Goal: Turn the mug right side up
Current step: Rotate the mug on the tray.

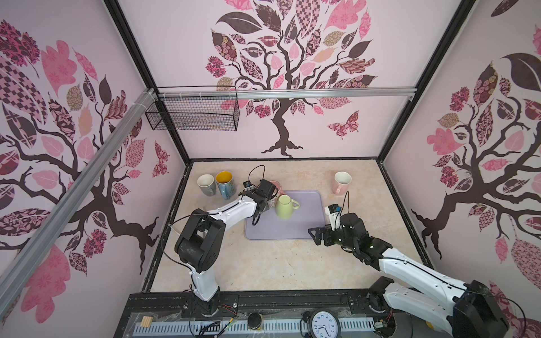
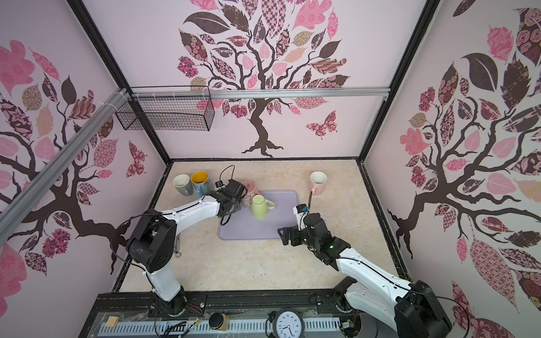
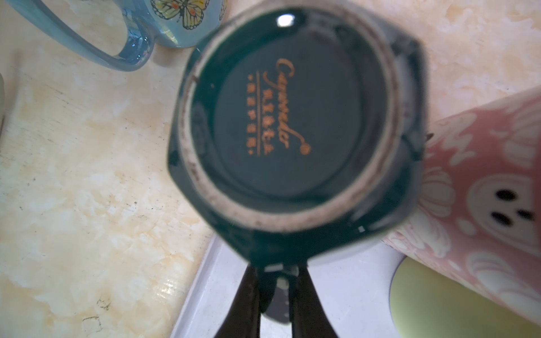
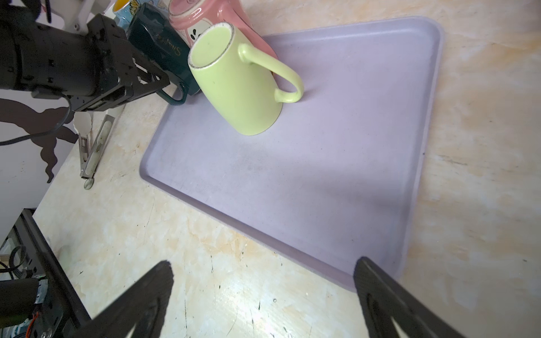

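- Overhead, in both top views: my left hand [image 1: 263, 205] sits at the far-left corner of the tray [image 1: 288, 231], and its wrist covers the target. I cannot make out the dark green mug from here. My right hand [image 1: 313, 236] hovers at the tray's near-right corner, well apart, with its jaws wide and empty.
- Left wrist view: the dark green mug [image 3: 292, 131] stands base-up, so its long axis is vertical with the mouth down. Its handle [image 3: 276, 292] points straight back at my left hand. The fingers [image 3: 246, 304] flank it tightly, and I read this as clamped on the handle. The pink mug [image 3: 483, 190] is touching it or just beside it; I cannot tell which.
- Right wrist view: the left fingers are on the handle. The light green mug [image 4: 234, 82] is just beside it, also inverted. The right hand is spread open over the worktop [image 4: 205, 263].
- Judgement: the left arm is much the nearer. The coming move is an opening of the left fingers.
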